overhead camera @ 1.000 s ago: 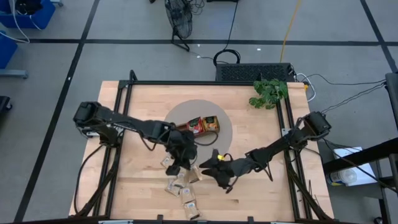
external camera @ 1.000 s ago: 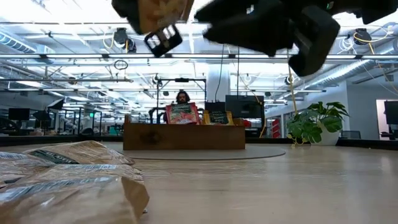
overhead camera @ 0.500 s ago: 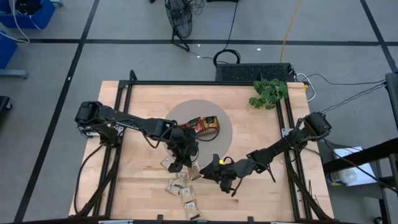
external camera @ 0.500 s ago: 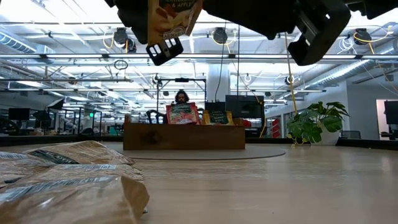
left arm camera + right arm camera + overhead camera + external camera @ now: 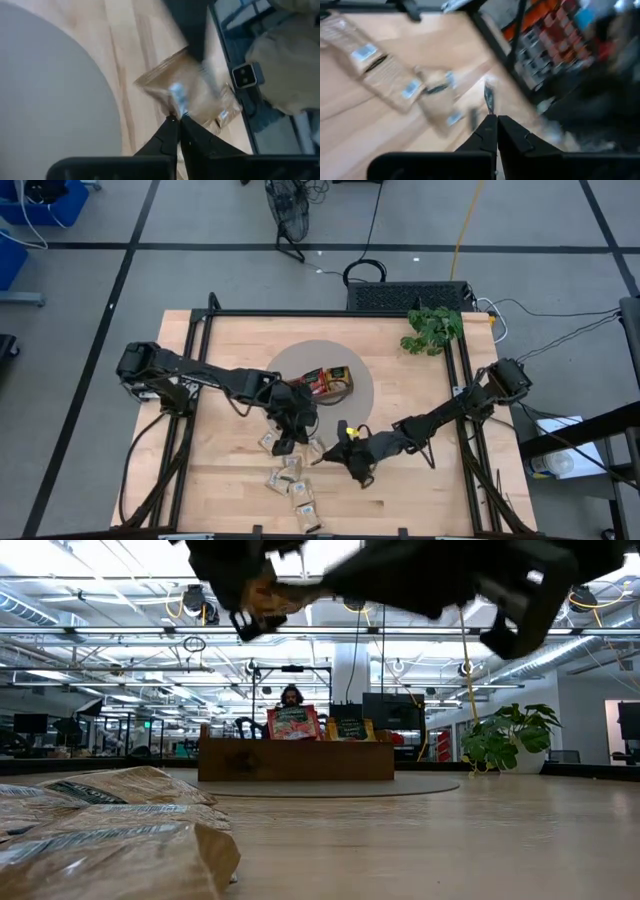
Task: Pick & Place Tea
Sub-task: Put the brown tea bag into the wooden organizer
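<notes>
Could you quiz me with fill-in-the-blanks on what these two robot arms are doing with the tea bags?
1. The left hand is shut on a pale ____ sachet.
2. The right hand is ____.
3. The wooden tray sits on a round ____ mat.
4. A potted ____ stands at the table's far right corner.

Missing: beige; shut; grey; plant

The worktop (image 5: pixel 420 390) was pale wood with visible grain and a smooth, faintly satin face, framed in black metal bars. On it lay a matt grey round mat (image 5: pixel 300 360). The beige tea sachets (image 5: pixel 110 830) looked like crinkled kraft paper, dull-surfaced. The tray (image 5: pixel 296 760) was brown wood.
</notes>
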Controlling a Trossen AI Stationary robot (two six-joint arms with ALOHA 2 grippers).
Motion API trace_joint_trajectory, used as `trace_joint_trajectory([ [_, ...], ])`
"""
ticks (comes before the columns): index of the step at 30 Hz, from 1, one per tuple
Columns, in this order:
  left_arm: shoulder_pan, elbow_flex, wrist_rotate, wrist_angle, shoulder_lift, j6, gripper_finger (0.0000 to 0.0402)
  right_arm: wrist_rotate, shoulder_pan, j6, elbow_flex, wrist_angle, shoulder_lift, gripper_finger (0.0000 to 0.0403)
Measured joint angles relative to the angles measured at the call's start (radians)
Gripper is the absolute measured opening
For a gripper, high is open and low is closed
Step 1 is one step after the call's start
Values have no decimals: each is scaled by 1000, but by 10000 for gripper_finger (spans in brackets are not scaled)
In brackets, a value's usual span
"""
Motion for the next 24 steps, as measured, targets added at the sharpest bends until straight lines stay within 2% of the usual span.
trace_joint_trajectory([
  [6,-43,1,-117,-1,-70,57,19,-188,-42,248,0,-120,1,0],
  [11,-66,2,-202,-1,-97,114,5,-227,-45,353,0,-117,-16,0],
  [13,-88,2,-262,-6,-94,162,3,-208,-51,427,0,-100,-41,0],
  [16,-126,2,-355,-1,-88,217,14,-114,-58,505,0,-88,-87,0],
  [22,-210,2,-723,4,-80,211,81,39,-64,476,-30,-92,-150,0],
  [24,-228,2,-803,4,-81,183,109,61,-74,474,-42,-64,-152,0],
])
